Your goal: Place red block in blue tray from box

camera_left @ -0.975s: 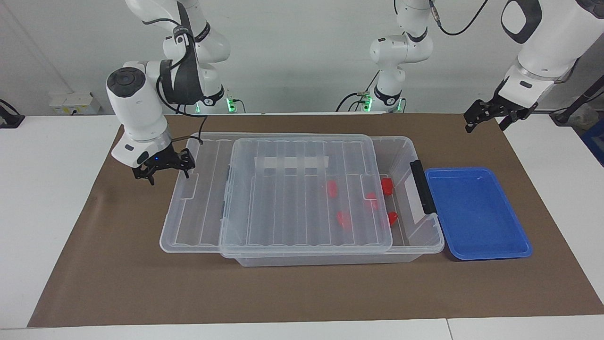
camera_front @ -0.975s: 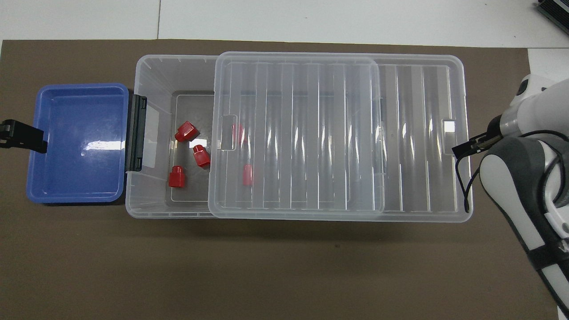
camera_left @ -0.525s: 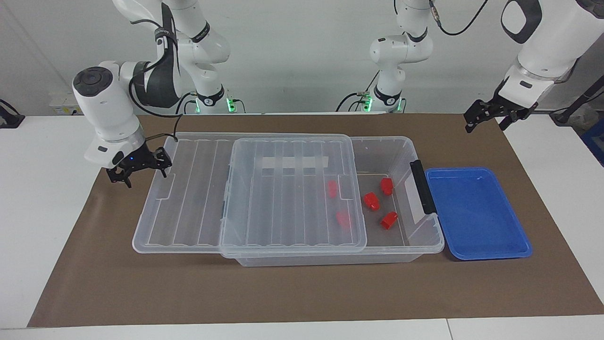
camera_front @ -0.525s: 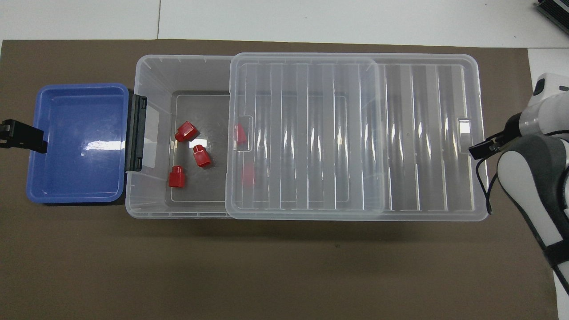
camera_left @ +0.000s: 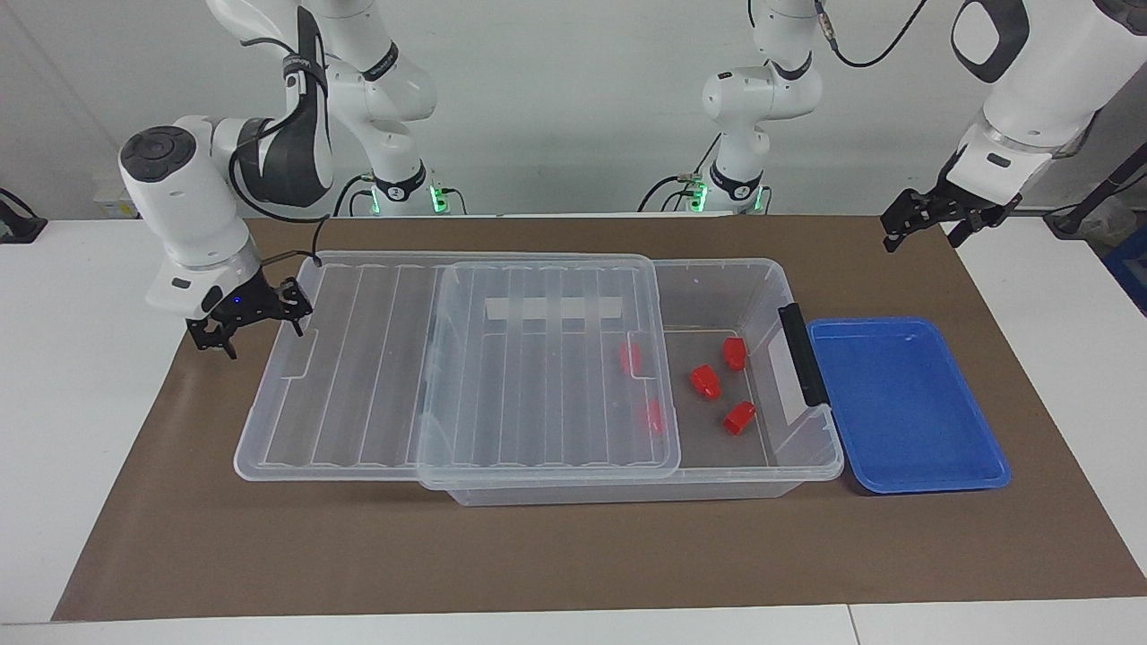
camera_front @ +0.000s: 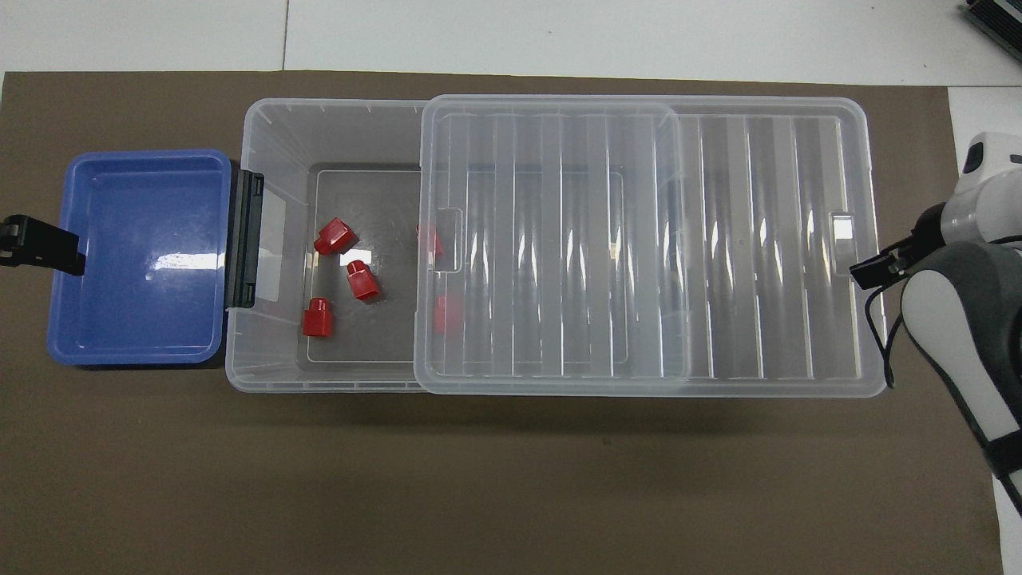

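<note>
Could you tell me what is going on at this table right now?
The right tool is at the end of the clear lid, which sits slid partway off the box toward the right arm's end. Three red blocks lie uncovered in the box, the nearest to the blue tray being this red block; two more show through the lid. The tray holds nothing. The left tool waits above the mat.

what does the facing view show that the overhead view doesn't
Facing only: both arms up to their bases, the whole left pincer in the air, and the white label on the box's far side, seen through the lid. Overhead only: the blue tray's bare floor seen straight down. Both: the box with its lid slid partway off, red blocks inside, and the right pincer at the lid's end.
</note>
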You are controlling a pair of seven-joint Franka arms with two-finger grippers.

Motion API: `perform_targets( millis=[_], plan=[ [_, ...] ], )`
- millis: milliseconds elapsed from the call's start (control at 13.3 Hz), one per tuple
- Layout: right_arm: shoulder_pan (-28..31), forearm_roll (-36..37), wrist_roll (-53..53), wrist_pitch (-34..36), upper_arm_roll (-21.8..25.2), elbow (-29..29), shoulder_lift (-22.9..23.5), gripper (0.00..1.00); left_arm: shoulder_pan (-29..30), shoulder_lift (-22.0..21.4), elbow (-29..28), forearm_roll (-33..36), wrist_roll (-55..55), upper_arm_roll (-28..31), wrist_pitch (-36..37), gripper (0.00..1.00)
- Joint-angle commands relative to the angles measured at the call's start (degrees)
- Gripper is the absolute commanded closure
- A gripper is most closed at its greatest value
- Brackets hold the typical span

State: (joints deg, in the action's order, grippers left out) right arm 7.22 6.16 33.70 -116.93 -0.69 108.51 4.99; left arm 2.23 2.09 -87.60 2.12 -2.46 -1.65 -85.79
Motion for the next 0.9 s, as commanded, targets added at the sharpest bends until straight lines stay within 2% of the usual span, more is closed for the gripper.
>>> perform_targets(
  millis=[0, 300, 525, 825],
  plan=[
    [1.3, 0.2, 2.4, -1.5, -0.5, 1.4, -0.7, 0.0, -1.0, -1.8, -2.2, 1.1, -0.6, -0.3, -1.1, 0.0],
    [1.5, 0.1, 2.3, -1.4, -0.5, 0.9, -0.6, 0.0, -1.0, -3.0, -2.8, 1.1, -0.4, -0.3, 1.0, 0.0],
    [0.8, 0.0, -2.1, -0.4, -0.5, 0.0, -1.6, 0.0, -1.0, -3.4, -3.5, 0.9, 1.6, -0.3, 0.0, 0.0],
    [-0.6, 0.0, -14.3, 0.1, -0.9, -0.1, -4.2, 0.0, -7.8, -3.2, -4.6, -2.7, 25.4, -0.8, -8.6, 0.0]
  ],
)
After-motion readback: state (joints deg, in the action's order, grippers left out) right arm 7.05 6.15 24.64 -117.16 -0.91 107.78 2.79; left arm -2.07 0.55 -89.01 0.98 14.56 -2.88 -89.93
